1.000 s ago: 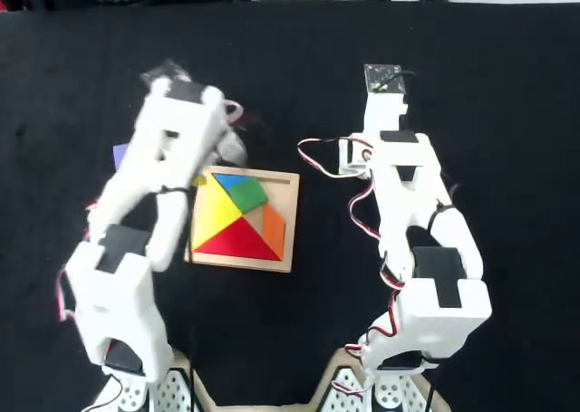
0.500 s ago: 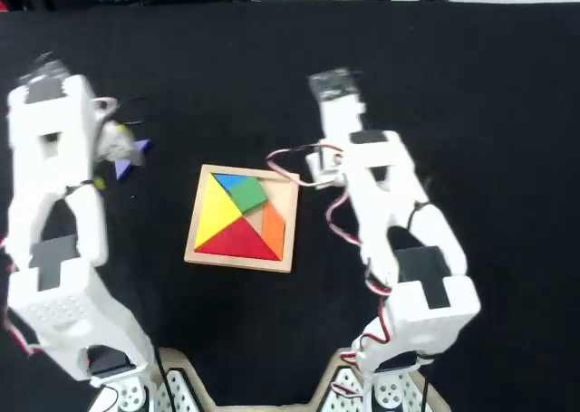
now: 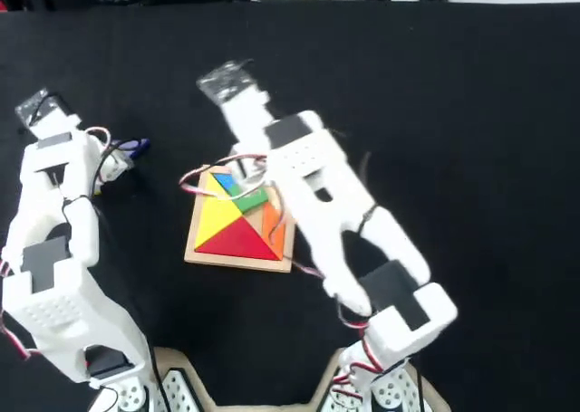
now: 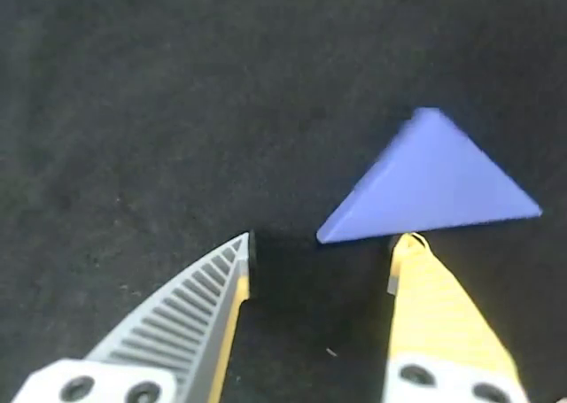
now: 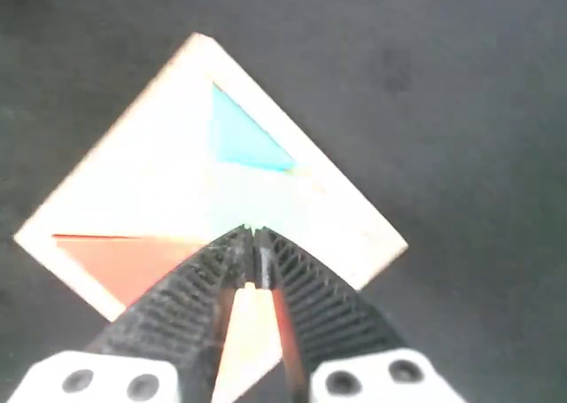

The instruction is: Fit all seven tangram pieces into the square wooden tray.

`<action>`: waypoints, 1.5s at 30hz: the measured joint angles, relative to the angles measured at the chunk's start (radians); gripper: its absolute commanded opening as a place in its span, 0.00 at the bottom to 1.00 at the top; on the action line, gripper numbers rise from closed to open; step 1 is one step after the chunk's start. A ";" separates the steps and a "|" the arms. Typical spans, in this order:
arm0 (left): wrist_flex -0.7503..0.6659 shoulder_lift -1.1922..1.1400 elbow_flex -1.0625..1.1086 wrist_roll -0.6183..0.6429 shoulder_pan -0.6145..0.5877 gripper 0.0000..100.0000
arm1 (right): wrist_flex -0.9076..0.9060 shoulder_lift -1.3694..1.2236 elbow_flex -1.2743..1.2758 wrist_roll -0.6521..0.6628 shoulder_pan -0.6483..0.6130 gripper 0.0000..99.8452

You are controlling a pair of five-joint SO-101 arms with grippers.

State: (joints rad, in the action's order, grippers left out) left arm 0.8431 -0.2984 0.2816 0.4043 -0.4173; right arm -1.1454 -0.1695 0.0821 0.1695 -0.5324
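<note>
Tray: the square wooden tray (image 3: 227, 260) lies flat on the black cloth (image 3: 489, 113), a little to the 9 o'clock side of the table's middle in the high view.

Pieces in tray: a yellow triangle (image 3: 216, 215) fills the 9 o'clock side and a red triangle (image 3: 237, 241) the 6 o'clock side. An orange piece (image 3: 275, 228) sits at 3 o'clock, a green piece (image 3: 251, 197) just to the 12 o'clock side of the middle, and a small blue triangle (image 3: 225, 181) at 12 o'clock. The right arm (image 3: 308, 158) covers the tray's 1 o'clock corner, so what lies there cannot be told.

Loose piece: a violet triangle (image 3: 136, 146) lies on the cloth at 10 o'clock from the tray, well apart from it.

Right gripper: the right gripper (image 5: 253, 236) hangs over the tray with its tips near the blue triangle. Its black ribbed fingers (image 5: 204, 279) are pressed together with barely a slit between them, and they hold nothing.

Left gripper: the left gripper (image 4: 321, 244) is low over the cloth at the violet triangle. The grey finger (image 4: 208, 292) and the yellow finger (image 4: 438, 306) stand moderately apart with bare cloth between them. The triangle lies just past the tips, one edge at the yellow fingertip; it seems to touch, though the view leaves that unsure.

Arms: the right arm stretches from its base at 5 o'clock across the tray toward 11 o'clock. The left arm (image 3: 54, 213) stands along the 9 o'clock edge.
</note>
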 measured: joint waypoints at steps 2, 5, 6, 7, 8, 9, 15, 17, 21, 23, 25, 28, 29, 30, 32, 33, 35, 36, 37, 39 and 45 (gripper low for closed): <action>0.000 0.000 0.000 0.026 -0.002 0.25 | -0.002 -0.058 -0.025 0.000 -0.005 0.01; 0.000 0.000 0.000 0.040 -0.008 0.25 | -0.008 -0.153 -0.066 0.000 -0.003 0.01; 0.000 0.000 0.000 0.040 -0.008 0.25 | -0.008 -0.187 -0.084 0.000 -0.003 0.01; 0.000 0.000 0.000 0.040 -0.008 0.25 | -0.008 -0.221 -0.104 0.000 -0.003 0.01; 0.000 0.000 0.000 0.041 -0.008 0.25 | -0.008 -0.252 -0.124 0.000 -0.003 0.01; 0.000 0.000 0.000 0.043 -0.008 0.25 | -0.009 -0.275 -0.149 0.000 -0.003 0.01; 0.000 0.000 0.000 0.043 -0.008 0.25 | -0.044 -0.365 -0.262 0.000 -0.003 0.01; 0.000 0.000 0.000 0.043 -0.008 0.25 | -0.051 -0.379 -0.282 0.000 -0.003 0.01; 0.000 0.000 0.000 0.043 -0.006 0.25 | -0.118 -0.381 -0.298 0.000 -0.003 0.01; 0.000 0.000 0.000 0.043 -0.006 0.25 | -0.169 -0.381 -0.298 0.000 -0.003 0.01; 0.000 0.000 0.000 0.043 -0.006 0.25 | -0.204 -0.379 -0.298 0.000 -0.003 0.01; 0.000 0.000 0.000 0.046 -0.006 0.25 | -0.219 -0.339 -0.298 0.000 0.009 0.01; 0.000 0.000 0.000 0.046 -0.006 0.25 | -0.215 -0.324 -0.298 0.000 0.017 0.01; 0.000 0.000 0.000 0.046 -0.006 0.25 | -0.199 -0.313 -0.298 0.000 0.025 0.01; 0.000 0.000 0.000 0.046 -0.006 0.25 | -0.152 -0.307 -0.298 0.000 0.037 0.01; 0.000 0.000 0.000 0.046 -0.006 0.25 | -0.126 -0.307 -0.298 0.000 0.040 0.01; 0.000 0.000 0.000 0.046 -0.006 0.25 | -0.089 -0.307 -0.298 0.000 0.054 0.01; 0.000 0.000 0.000 0.046 -0.006 0.25 | -0.080 -0.315 -0.298 0.000 0.068 0.01; 0.000 0.000 0.000 0.046 -0.006 0.25 | -0.071 -0.328 -0.298 0.000 0.084 0.01; 0.000 0.000 0.000 0.046 -0.006 0.25 | -0.057 -0.367 -0.298 0.000 0.120 0.01; 0.000 0.000 0.000 0.046 -0.008 0.25 | -0.048 -0.425 -0.321 0.000 0.153 0.01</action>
State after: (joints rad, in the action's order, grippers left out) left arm 0.8431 -0.2984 0.2816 0.4503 -0.4250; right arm -1.1930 -0.5946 -0.2386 0.1695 -0.3790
